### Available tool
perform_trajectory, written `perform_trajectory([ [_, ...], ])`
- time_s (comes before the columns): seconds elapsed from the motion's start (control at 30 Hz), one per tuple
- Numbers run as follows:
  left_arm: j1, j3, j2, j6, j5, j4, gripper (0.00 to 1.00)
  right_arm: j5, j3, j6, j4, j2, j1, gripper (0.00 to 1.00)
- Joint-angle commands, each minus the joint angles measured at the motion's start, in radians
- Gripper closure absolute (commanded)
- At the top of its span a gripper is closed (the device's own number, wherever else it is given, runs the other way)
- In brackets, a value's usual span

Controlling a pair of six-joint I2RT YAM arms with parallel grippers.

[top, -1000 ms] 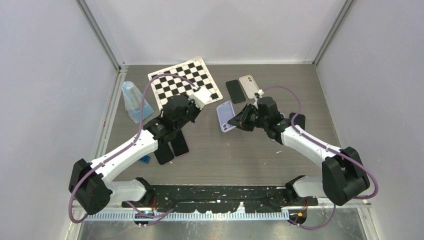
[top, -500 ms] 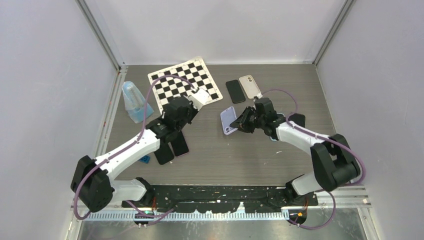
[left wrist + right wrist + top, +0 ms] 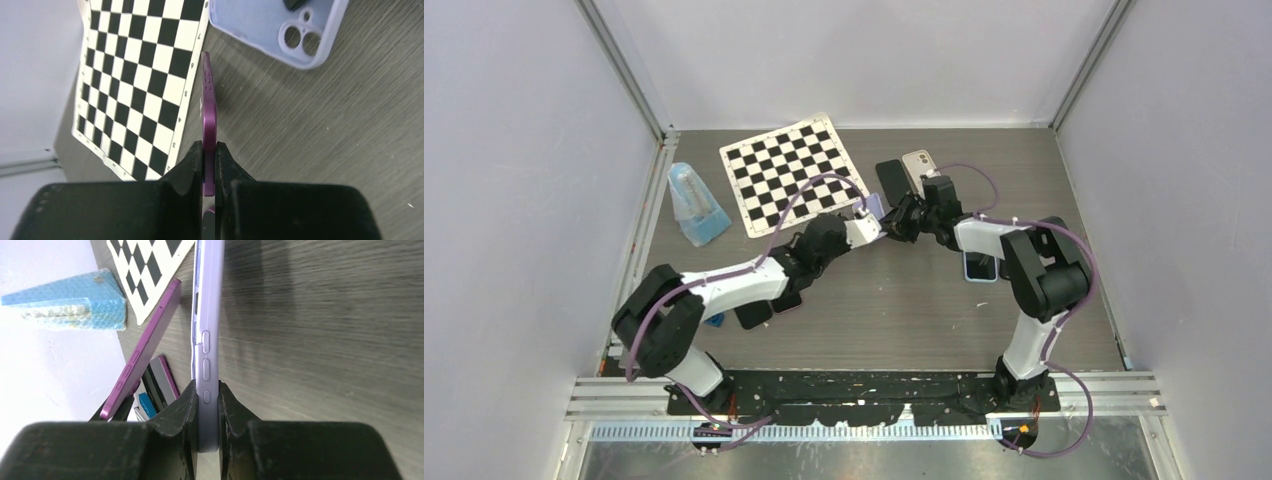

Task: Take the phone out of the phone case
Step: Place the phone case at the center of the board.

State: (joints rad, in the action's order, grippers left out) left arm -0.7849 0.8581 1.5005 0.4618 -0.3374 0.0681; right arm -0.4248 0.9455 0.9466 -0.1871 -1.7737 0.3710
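Left wrist view: the slim purple phone (image 3: 208, 110) is pinched by the left hand (image 3: 209, 150), the empty lilac silicone case (image 3: 209, 315) by the right hand (image 3: 206, 390). Extraction is judged done.

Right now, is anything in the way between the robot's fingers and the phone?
Nothing visible is. The left fingers pinch the purple phone, and the right fingers pinch the lilac case. The phone and case are apart, with nothing between them.
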Motion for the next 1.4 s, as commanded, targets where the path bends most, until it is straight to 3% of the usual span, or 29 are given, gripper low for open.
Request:
perform_trajectory([
  [0.0, -0.066, 0.028, 0.094, 0.145, -0.139, 0.182, 1.0, -0.072, 0.059, 0.033, -0.09, -0.093, 0.003, 0.97],
  [0.27, -0.11, -0.035, 0.097, 0.08, -0.117, 0.133, 0.99, -0.065, 0.055, 0.017, -0.028, -0.152, 0.003, 0.85],
  [0.6, -0.128, -0.07, 0.128, 0.004, -0.047, 0.033, 0.82, -0.043, 0.001, 0.002, 0.023, -0.151, 0.003, 0.7],
  [0.87, -0.129, 0.015, 0.218, 0.04, -0.044, -0.065, 0.66, -0.007, -0.01, -0.027, 0.088, -0.1, 0.001, 0.61],
  [1.37, -0.129, 0.02, 0.131, -0.044, 0.041, -0.074, 0.32, 0.072, -0.004, -0.117, 0.243, 0.012, -0.006, 0.45],
])
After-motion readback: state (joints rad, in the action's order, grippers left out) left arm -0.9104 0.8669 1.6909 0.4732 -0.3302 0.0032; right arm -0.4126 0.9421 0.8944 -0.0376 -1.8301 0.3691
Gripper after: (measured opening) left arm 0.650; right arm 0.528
